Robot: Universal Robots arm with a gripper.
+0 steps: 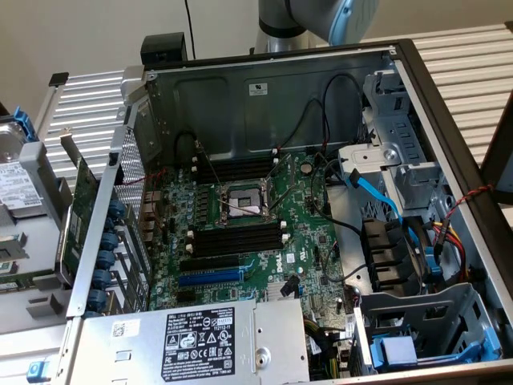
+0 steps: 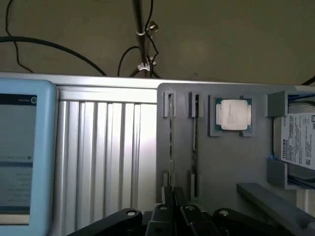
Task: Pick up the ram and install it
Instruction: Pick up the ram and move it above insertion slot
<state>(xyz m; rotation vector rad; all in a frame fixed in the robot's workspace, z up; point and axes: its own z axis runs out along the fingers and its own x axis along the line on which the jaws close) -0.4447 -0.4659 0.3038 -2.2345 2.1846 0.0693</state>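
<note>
In the wrist view, a grey holder (image 2: 226,162) carries two narrow slots. The ram (image 2: 171,140) stands on edge in one of them as a thin greenish strip, and a second thin stick (image 2: 195,147) stands in the slot beside it. My gripper (image 2: 174,191) hangs over the holder at the near ends of the slots, closest to the ram's slot, its black fingers (image 2: 180,197) pressed together with nothing between them. In the exterior view, the open computer case shows the motherboard (image 1: 304,241) with long black memory slots (image 1: 236,238) on both sides of the processor socket (image 1: 240,204).
On the holder also sit a processor chip (image 2: 233,114) and a hard drive (image 2: 300,142). A blue-cased tablet (image 2: 22,152) lies on a ribbed metal table (image 2: 103,147). A wide green expansion card (image 1: 80,208) leans outside the case (image 1: 264,88), and my arm (image 1: 304,20) rises behind it.
</note>
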